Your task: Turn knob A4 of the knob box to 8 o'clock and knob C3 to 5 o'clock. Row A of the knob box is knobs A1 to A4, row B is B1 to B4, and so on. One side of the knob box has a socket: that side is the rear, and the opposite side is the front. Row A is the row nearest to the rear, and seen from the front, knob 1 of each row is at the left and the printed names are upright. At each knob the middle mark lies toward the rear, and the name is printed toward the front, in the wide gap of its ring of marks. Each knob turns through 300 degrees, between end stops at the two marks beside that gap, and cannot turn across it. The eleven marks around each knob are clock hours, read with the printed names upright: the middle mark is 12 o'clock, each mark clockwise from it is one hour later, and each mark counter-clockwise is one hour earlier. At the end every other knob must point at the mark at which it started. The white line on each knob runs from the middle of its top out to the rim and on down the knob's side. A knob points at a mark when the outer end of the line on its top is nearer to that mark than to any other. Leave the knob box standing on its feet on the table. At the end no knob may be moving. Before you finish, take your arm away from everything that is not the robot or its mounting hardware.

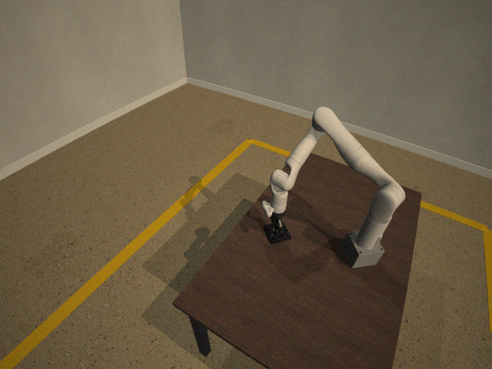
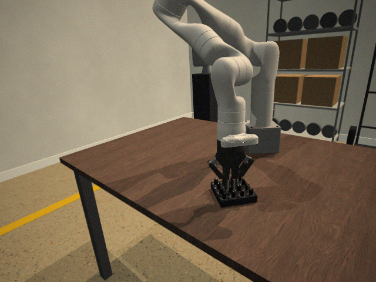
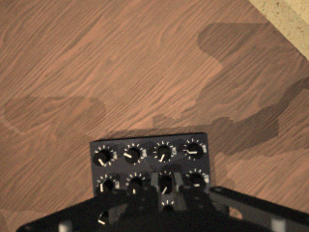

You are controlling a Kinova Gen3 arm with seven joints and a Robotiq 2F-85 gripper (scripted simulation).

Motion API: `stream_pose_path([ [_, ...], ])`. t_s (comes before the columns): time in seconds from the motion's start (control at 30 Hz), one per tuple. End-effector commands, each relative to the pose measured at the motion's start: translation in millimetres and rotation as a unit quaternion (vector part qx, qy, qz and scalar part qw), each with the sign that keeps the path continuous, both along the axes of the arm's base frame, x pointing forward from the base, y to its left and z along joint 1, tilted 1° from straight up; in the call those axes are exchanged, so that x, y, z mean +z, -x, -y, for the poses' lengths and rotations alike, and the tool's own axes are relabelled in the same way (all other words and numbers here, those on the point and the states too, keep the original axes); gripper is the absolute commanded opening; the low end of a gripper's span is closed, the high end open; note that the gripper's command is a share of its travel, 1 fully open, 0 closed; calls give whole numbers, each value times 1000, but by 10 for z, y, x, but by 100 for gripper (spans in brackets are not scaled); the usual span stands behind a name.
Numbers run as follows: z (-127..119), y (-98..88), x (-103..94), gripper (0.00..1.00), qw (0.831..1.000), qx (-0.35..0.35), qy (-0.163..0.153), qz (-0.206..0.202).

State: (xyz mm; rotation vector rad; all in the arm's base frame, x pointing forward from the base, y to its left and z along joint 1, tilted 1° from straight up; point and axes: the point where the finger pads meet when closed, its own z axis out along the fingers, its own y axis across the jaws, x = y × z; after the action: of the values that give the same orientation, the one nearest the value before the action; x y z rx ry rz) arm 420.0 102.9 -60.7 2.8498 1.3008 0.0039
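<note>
The black knob box (image 1: 279, 239) (image 2: 239, 200) (image 3: 150, 167) stands on the table. In the wrist view its names lie to the right of the knobs, so the front faces right and row A is the left column. Knob A4 (image 3: 104, 156) is the top left one there; its line points toward the picture's bottom. My gripper (image 2: 231, 187) (image 3: 166, 184) points down with its fingertips close on both sides of knob C3 (image 3: 167, 183); it looks shut on that knob. The line on C3 points down and slightly left, roughly 7 o'clock. The hand hides the lower knobs.
Knob C4 (image 3: 163, 152), knob B3 (image 3: 135, 183) and knob D3 (image 3: 196, 180) stand close around the fingers. The wooden table (image 1: 301, 301) (image 2: 303, 224) bears the box near one edge. The grey arm base (image 1: 367, 257) (image 2: 264, 141) stands away from the box.
</note>
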Motion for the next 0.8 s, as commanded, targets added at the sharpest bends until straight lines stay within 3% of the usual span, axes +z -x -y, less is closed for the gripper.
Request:
stream_pose_path([
  [0.0,-1,-5,6,8,1000,0,0,1],
  [0.03,-1,-5,6,19,1000,0,0,1],
  [0.77,-1,-5,12,19,1000,0,0,1],
])
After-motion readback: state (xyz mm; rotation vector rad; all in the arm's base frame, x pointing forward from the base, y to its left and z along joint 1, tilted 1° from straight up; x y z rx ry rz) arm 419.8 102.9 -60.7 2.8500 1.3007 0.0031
